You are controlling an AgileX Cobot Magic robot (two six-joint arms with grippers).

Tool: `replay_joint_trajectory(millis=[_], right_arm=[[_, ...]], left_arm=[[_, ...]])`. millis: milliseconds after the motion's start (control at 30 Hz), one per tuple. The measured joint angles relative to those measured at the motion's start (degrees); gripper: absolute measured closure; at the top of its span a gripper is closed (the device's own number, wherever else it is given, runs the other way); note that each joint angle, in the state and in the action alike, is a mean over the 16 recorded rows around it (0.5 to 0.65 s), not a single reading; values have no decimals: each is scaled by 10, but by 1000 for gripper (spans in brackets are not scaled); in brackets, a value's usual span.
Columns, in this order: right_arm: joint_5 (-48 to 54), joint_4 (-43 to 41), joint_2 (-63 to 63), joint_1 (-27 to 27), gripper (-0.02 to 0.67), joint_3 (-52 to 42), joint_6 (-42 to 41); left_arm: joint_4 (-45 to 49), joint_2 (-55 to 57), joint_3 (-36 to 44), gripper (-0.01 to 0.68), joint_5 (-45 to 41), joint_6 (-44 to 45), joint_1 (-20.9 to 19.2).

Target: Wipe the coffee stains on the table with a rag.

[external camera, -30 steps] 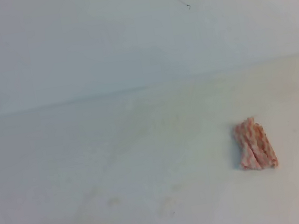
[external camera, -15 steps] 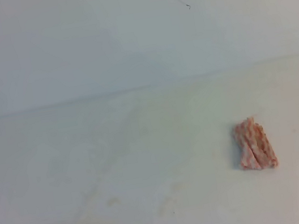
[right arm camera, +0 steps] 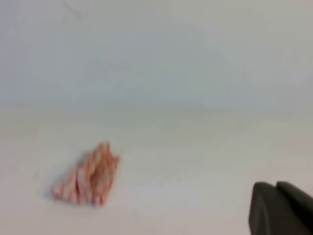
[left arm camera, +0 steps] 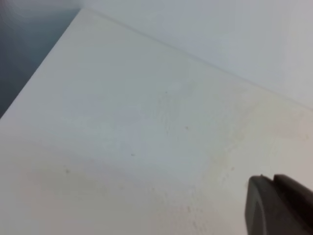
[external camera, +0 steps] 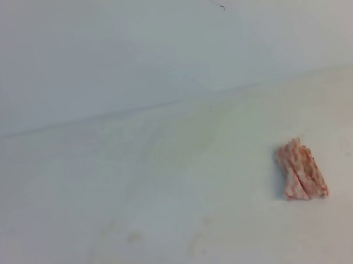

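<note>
You have the rag point(external camera: 300, 171) lying on the white worktop point(external camera: 71, 190), on the right side of the high view and a little toward the front. It is a crumpled pink-red and white patterned bundle, roughly oblong, resting alone with nothing touching it. In the right wrist view the same rag point(right arm camera: 88, 175) sits at lower left, blurred, well apart from the right gripper point(right arm camera: 281, 208).

Of that right gripper you see only a dark tip in the lower right corner of its own view. Its two fingers point(right arm camera: 266, 205) lie pressed together with just a thin seam between them, and they pinch nothing.

The left gripper point(left arm camera: 279, 205) shows in the same way, as a dark tip in the lower right corner of the left wrist view, above bare worktop point(left arm camera: 122, 122). Two dark parts sit side by side there, but too little of them shows, so you cannot tell whether those fingers are spread or pressed together. Neither arm appears in the high view.

The coffee stains are hard to make out: the worktop carries only faint yellowish-tan smudges point(external camera: 134, 237) left of centre near the front edge, and a pale streak running diagonally up from them. No clear brown blotch shows in any view. A pale wall point(external camera: 115, 47) stands behind the worktop.
</note>
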State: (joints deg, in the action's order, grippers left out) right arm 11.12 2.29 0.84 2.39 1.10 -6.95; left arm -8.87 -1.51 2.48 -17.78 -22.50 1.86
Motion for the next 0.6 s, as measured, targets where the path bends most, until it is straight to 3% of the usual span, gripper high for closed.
replay_joint_trajectory(millis=[267,600], right_arm=[[74,-20,2,-16,651,-18,19],[81,-23,-3,-31,651,-13,18]], left_arm=[[0,0,0,672,0,0,0],[0,0,0,672,0,0,0]])
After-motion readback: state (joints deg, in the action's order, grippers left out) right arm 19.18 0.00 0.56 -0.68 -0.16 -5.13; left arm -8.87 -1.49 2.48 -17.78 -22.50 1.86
